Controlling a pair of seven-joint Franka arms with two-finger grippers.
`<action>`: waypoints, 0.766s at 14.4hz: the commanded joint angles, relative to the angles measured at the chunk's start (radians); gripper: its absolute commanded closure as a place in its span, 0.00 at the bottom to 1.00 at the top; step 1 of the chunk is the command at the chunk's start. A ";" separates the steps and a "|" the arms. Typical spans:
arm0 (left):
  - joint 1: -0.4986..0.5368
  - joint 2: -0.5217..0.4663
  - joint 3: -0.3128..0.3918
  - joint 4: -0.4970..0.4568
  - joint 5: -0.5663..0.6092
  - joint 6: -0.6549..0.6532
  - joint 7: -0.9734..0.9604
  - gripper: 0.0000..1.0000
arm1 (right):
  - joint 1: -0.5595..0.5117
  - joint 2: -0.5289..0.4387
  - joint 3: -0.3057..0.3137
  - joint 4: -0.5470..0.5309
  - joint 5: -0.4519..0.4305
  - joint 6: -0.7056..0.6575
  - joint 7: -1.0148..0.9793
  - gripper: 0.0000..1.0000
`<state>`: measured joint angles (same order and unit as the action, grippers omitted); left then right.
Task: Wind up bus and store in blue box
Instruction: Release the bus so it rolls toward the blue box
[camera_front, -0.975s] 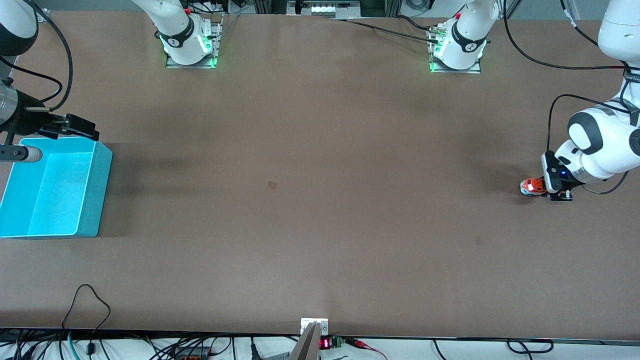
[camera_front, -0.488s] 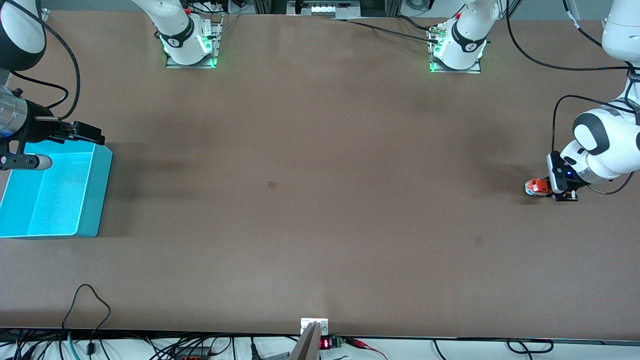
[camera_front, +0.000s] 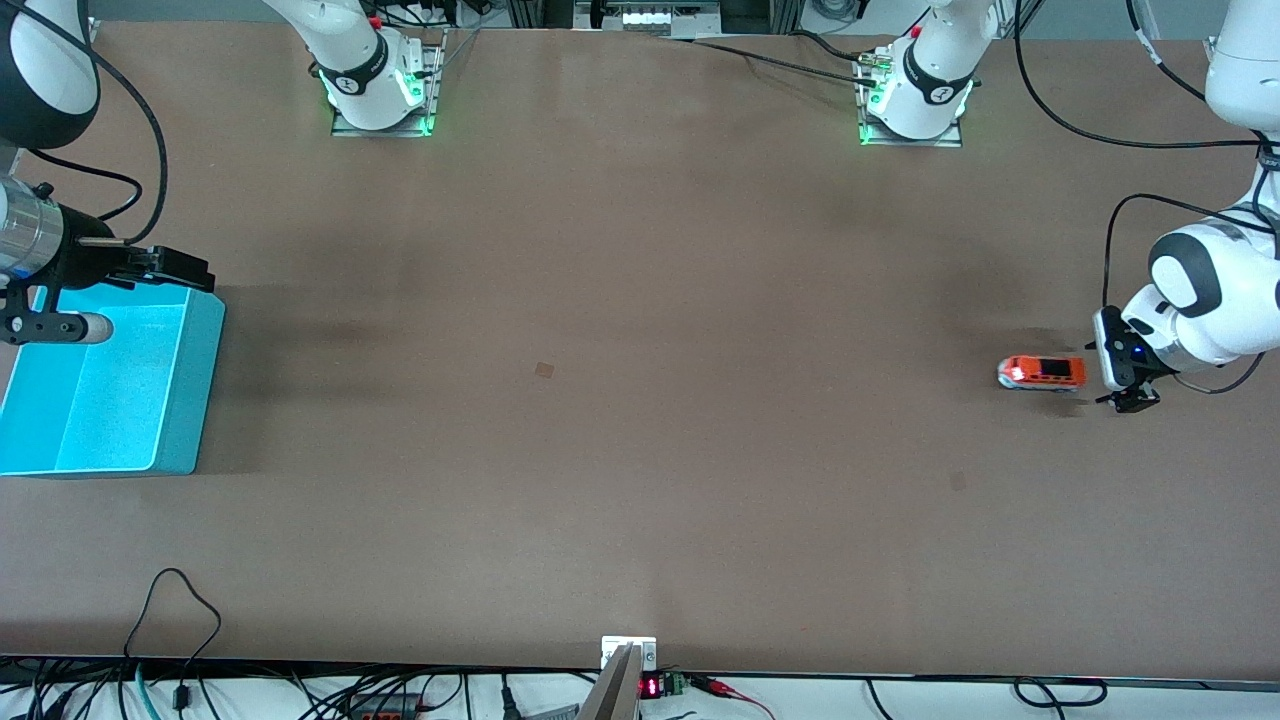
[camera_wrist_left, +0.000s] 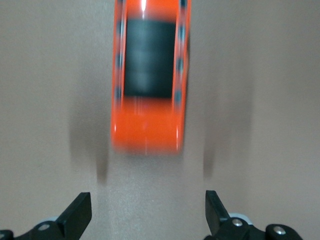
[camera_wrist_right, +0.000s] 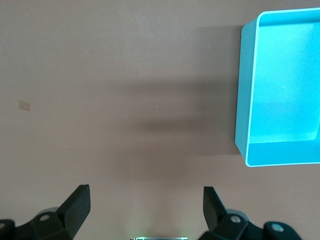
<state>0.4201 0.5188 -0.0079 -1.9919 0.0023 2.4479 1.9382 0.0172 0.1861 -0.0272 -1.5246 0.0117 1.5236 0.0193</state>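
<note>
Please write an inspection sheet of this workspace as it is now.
Surface: brown table, small marks only.
Job's things: bus on the table at the left arm's end, free; blue box at the right arm's end, nothing inside.
Clutter: nothing seen.
Grippers: left gripper beside the bus, jaws open; right gripper over the box's rim, jaws open.
Cables: black cable on the table's near edge.
Surroundings: two arm bases lit green.

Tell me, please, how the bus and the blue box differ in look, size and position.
The bus is orange-red with a black roof; the blue box is plain turquoise. The bus is far smaller. The bus lies toward the left arm's end of the table, the blue box toward the right arm's. Both rest on the table, ungripped.
</note>
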 joint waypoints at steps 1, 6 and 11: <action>-0.004 -0.083 -0.003 -0.004 0.015 -0.128 -0.069 0.00 | 0.000 0.012 0.000 -0.003 0.016 0.004 -0.005 0.00; -0.032 -0.256 -0.053 0.010 0.133 -0.450 -0.460 0.00 | -0.002 0.067 0.000 -0.003 0.014 0.013 -0.038 0.00; -0.034 -0.293 -0.159 0.163 0.134 -0.737 -0.776 0.00 | 0.001 0.087 0.000 -0.006 0.014 0.021 -0.039 0.00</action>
<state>0.3843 0.2276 -0.1183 -1.9090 0.1120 1.8233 1.2943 0.0174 0.2759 -0.0272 -1.5264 0.0117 1.5411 -0.0058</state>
